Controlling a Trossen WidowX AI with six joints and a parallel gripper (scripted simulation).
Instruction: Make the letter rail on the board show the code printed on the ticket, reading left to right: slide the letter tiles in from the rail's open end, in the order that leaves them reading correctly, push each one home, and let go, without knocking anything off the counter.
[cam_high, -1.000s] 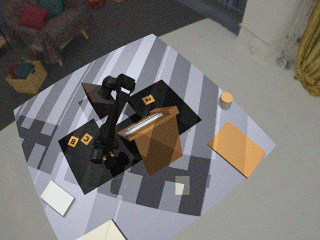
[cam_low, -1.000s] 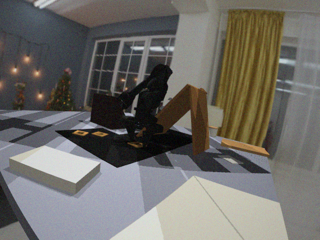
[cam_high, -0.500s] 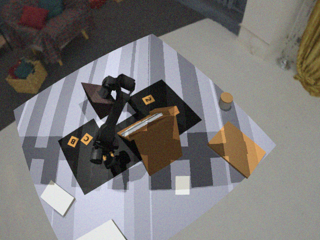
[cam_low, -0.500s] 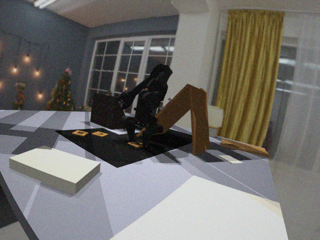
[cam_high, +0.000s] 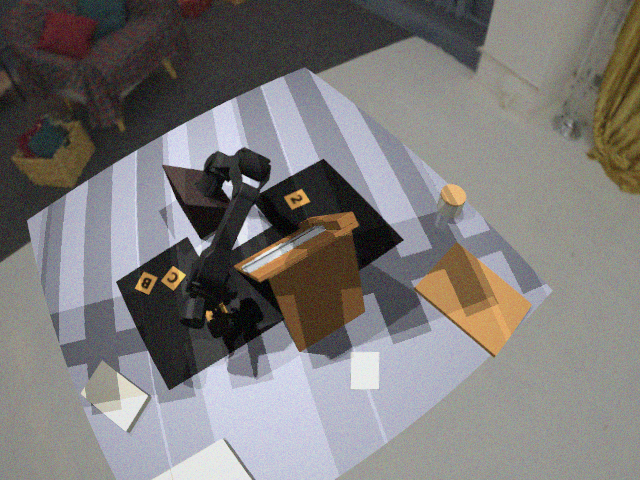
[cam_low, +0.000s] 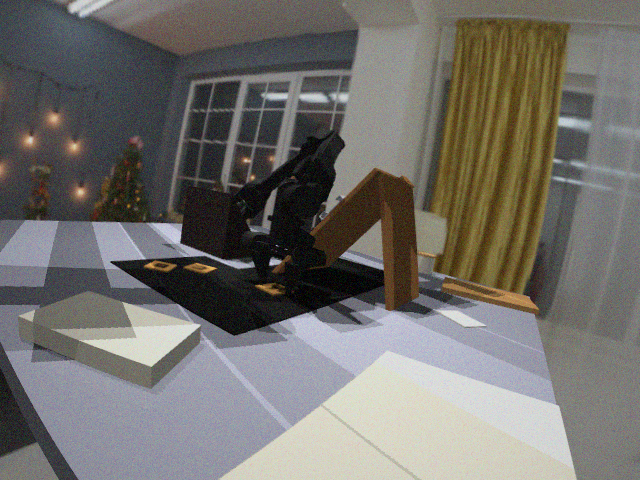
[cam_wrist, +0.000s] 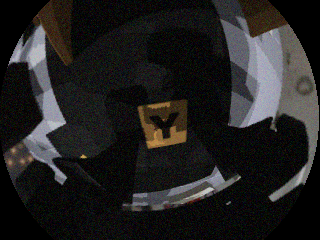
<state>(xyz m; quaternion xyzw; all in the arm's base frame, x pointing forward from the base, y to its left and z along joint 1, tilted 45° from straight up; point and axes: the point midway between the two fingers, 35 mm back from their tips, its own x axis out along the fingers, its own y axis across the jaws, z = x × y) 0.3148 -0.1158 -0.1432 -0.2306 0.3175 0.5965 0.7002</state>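
Now the pincer (cam_high: 235, 338) (cam_low: 279, 276) hung spread and unladen above the Y tile (cam_high: 217, 312) (cam_low: 269, 288) (cam_wrist: 162, 124), apparently so its fingers could straddle that flat piece for a pick.

From the top view, the worktop (cam_high: 279, 413) (cam_low: 248, 377) has matting (cam_high: 170, 351) (cam_low: 227, 310) on it. On the matting's left part, tile B (cam_high: 146, 283) (cam_low: 160, 266) is left of tile C (cam_high: 173, 277) (cam_low: 200, 268). Tile Y (cam_high: 208, 315) (cam_low: 270, 289) (cam_wrist: 162, 124) lies on the matting in front of C, under the claw (cam_high: 223, 322) (cam_low: 277, 283) (cam_wrist: 166, 126). Tile 2 (cam_high: 296, 198) is on the matting behind the leaning board (cam_high: 320, 289) (cam_low: 400, 248). A box (cam_high: 199, 193) (cam_low: 209, 219) sits behind B and C. Right of the board is a flat slab (cam_high: 509, 315) (cam_low: 488, 294), with a round pot (cam_high: 453, 195) behind it. A small card (cam_high: 364, 370) (cam_low: 461, 317) lies in front of the board. A block (cam_high: 126, 405) (cam_low: 111, 335) is at the front left.
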